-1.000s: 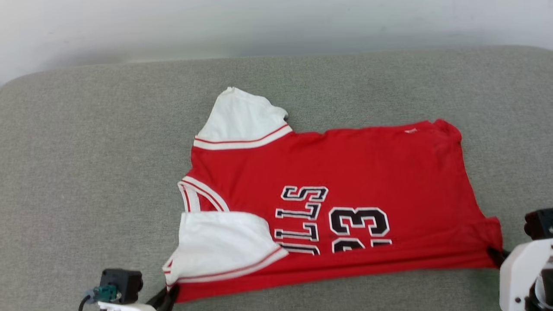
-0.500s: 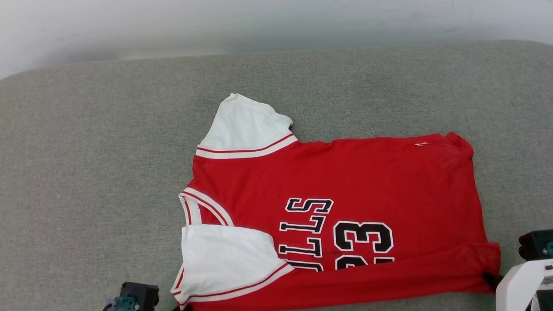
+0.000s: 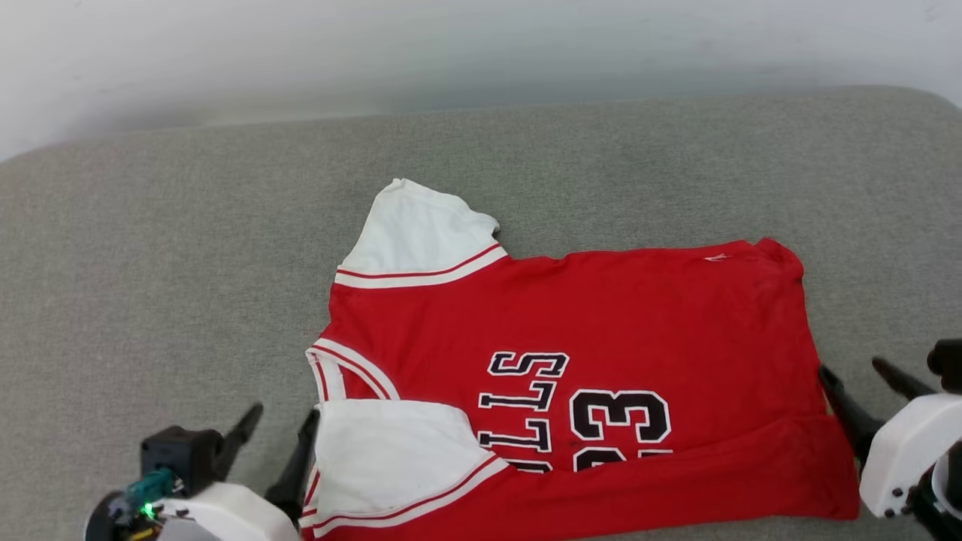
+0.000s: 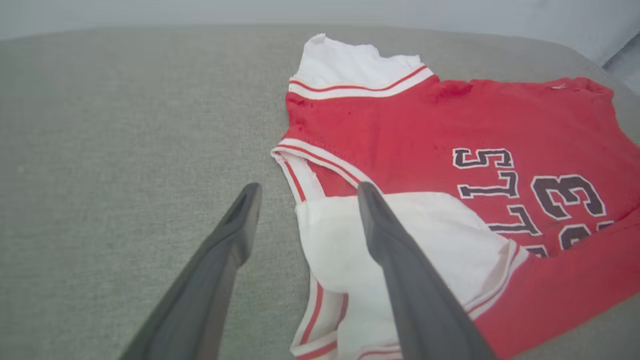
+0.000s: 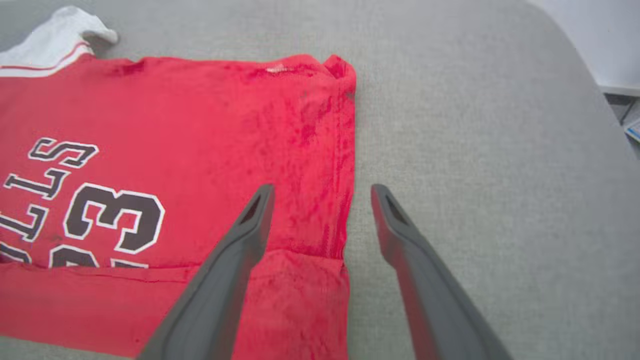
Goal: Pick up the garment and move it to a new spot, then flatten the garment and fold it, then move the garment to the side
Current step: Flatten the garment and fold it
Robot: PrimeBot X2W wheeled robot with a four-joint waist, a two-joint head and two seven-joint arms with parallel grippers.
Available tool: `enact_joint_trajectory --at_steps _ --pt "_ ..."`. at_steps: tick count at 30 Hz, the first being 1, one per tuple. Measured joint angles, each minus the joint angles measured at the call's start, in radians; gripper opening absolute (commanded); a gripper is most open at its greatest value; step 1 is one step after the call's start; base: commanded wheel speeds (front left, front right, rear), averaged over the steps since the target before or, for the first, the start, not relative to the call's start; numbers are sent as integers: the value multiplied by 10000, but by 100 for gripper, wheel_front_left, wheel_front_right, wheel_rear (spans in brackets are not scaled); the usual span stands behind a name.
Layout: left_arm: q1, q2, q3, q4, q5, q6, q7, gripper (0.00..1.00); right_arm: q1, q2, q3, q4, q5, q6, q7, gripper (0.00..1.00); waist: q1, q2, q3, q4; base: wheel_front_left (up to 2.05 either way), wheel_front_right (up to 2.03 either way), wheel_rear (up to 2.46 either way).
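Observation:
The garment [image 3: 601, 315], a red jersey with white sleeves and the number 23, lies flat on the grey cushion, collar to the left. Its near long edge is folded over the front, hiding part of the lettering. My left gripper [image 3: 282, 422] is open at the collar end, one finger over the near white sleeve [image 4: 425, 250], the other over the cushion. Open too, my right gripper [image 3: 860, 372] straddles the hem at the right [image 5: 345, 200], holding nothing. The left wrist view shows the collar [image 4: 300, 165] just ahead of the left gripper [image 4: 305, 190].
The grey cushion [image 3: 188, 263] spreads wide to the left and behind the garment. A pale wall [image 3: 451, 45] runs along the cushion's far edge. The cushion's rounded right end [image 5: 575, 75] drops off near my right gripper [image 5: 322, 192].
Both grippers were shut on the garment's near edge and have let go; they now stand open, lifted off the folded edge. The head view has shifted slightly.

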Motion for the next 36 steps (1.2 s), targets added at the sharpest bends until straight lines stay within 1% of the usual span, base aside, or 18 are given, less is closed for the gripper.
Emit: enact_joint_trajectory --at_steps 6,9,13,15,18,22,25,28,31,36 --pt "-372 -305 443 -61 602 -94 -1927 100 -473 142 6 -334 -113 0 -2063 100 0 0 -225 -191 0 0 0" --pt "-502 -431 602 -29 1009 -144 -2428 100 -555 245 79 -341 -332 2 -3133 100 0 0 -289 -306 0 0 0" --pt "-561 -836 1055 -111 1488 -176 -2642 100 -573 522 127 -291 -612 0 -4301 100 0 0 -312 -438 0 0 0" --pt "-575 -1064 1398 -270 1801 -278 -2652 100 -574 658 207 -259 -719 0 -4761 100 0 0 -299 -502 0 0 0" --pt "-576 -1417 1873 -468 2146 -591 -2669 100 -597 823 291 -199 -794 0 -5218 100 0 0 -251 -612 0 0 0" --pt "-584 -1559 2144 -345 2460 -1118 -2681 100 -704 917 414 -161 -918 2 -5643 100 0 0 -151 -802 0 0 0" --pt "-873 -1444 2104 -61 2579 -1540 -2683 100 -835 982 483 -148 -972 2 -5860 100 0 0 -67 -999 0 0 0" --pt "-1388 -1116 2044 242 2575 -1873 -2366 100 -934 1062 541 -117 -972 0 -5979 100 0 0 35 -1253 0 0 0" --pt "-2143 -706 2034 445 2533 -2192 -1678 100 -1036 1137 665 -94 -959 0 -6109 100 0 0 215 -1529 0 0 0" --pt "-3617 144 1998 903 2253 -2801 174 100 -1223 1258 821 -4 -863 0 -6328 100 0 0 784 -1988 0 0 0"
